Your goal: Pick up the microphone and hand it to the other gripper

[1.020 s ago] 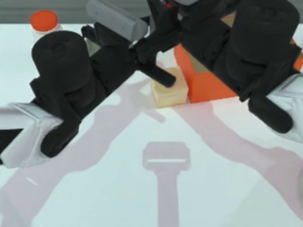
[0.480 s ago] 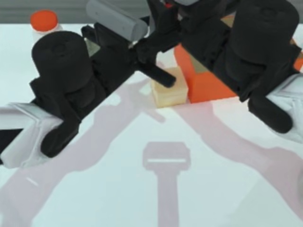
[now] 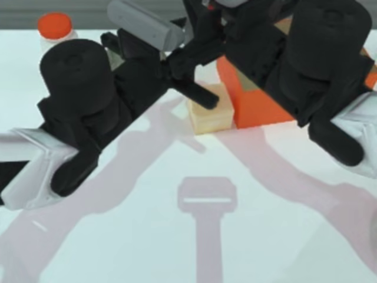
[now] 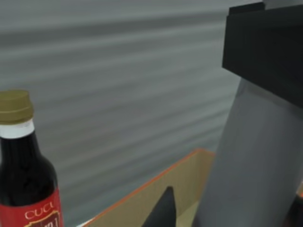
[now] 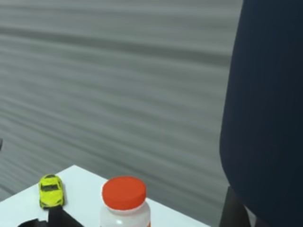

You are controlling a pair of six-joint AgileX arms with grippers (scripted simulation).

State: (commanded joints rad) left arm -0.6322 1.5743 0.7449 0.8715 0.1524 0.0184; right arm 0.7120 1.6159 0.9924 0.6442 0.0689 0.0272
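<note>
Microphone [image 5: 265, 109] head fills R wrist view; handle [image 4: 251, 165] only in L.

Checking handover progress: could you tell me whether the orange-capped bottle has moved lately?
No. The orange-capped bottle sits at the same spot by the table's far left edge.

navy microphone head [image 5: 265, 118] on grey handle [image 4: 251, 161]; orange box [image 3: 259, 106]; yellow toy car [image 5: 50, 190]; red-capped white bottle [image 5: 124, 201]

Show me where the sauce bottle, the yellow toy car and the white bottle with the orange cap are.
sauce bottle [image 4: 23, 179]: left wrist view, on its dark neck.
yellow toy car [image 5: 50, 190]: right wrist view, on its roof.
white bottle [image 5: 124, 193]: right wrist view, on its orange cap.
</note>
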